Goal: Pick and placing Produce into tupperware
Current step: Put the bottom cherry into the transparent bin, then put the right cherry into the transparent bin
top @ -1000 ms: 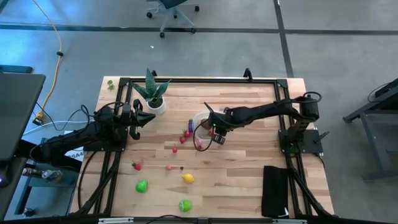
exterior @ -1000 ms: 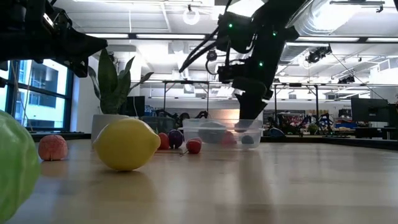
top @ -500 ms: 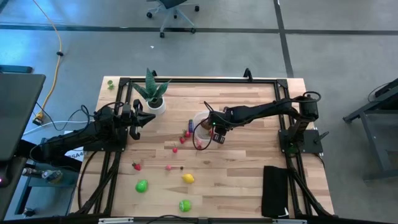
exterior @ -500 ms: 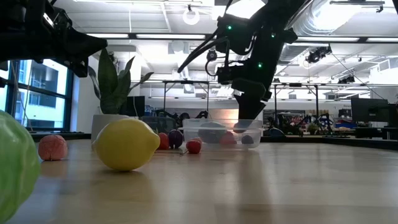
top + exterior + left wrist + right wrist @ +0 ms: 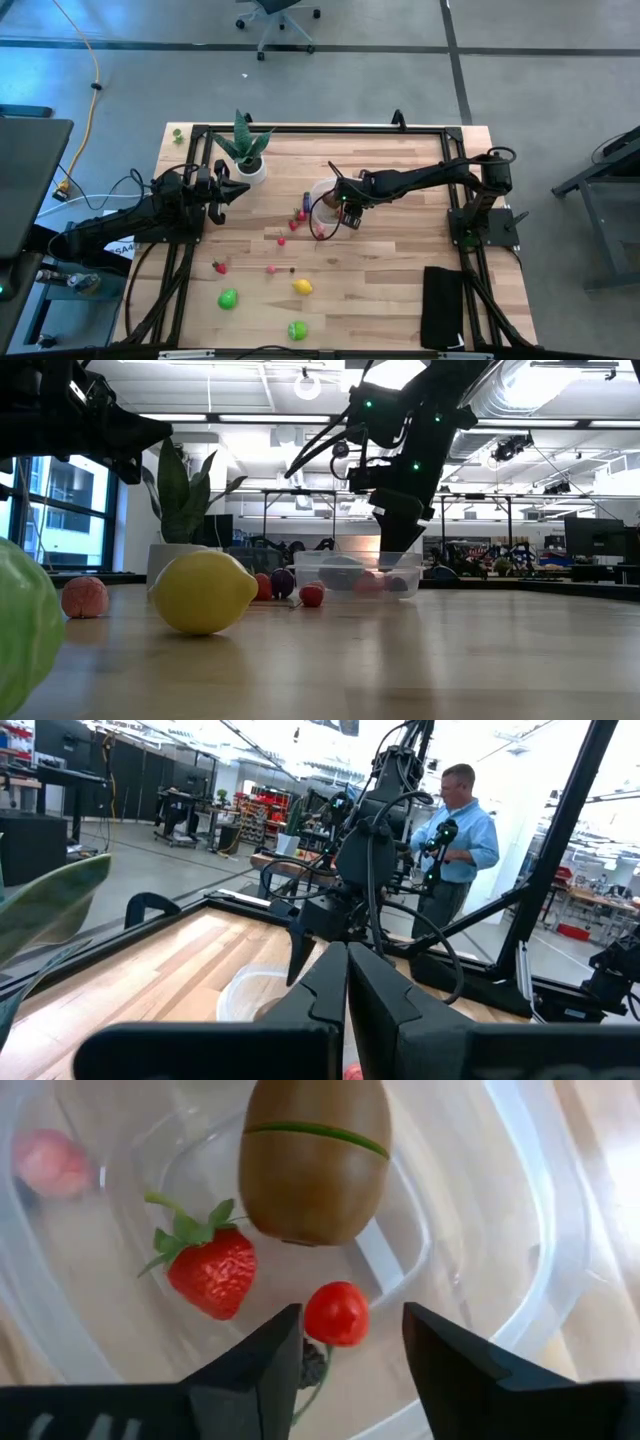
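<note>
The clear tupperware (image 5: 318,192) stands mid-table. In the right wrist view it (image 5: 540,1230) holds a brown kiwi (image 5: 315,1160), a strawberry (image 5: 210,1270), a pink fruit (image 5: 50,1160) and a small red cherry (image 5: 337,1313). My right gripper (image 5: 345,215) reaches down into the tupperware, open. Its fingertips (image 5: 345,1345) stand on either side of the cherry, which lies on the tupperware's bottom. My left gripper (image 5: 232,190) waits shut and empty (image 5: 346,990) above the table's left part, near the plant pot. Loose produce lies on the wood: a lemon (image 5: 302,287), two green fruits (image 5: 228,298) (image 5: 297,329) and a strawberry (image 5: 218,267).
A spiky plant in a white pot (image 5: 247,165) stands at the far left. Small red and purple produce (image 5: 300,213) lies just left of the tupperware. A black flat object (image 5: 443,305) lies at the near right. A person (image 5: 455,830) stands beyond the table.
My right gripper has shifted slightly toward the table's left while staying inside the tupperware.
</note>
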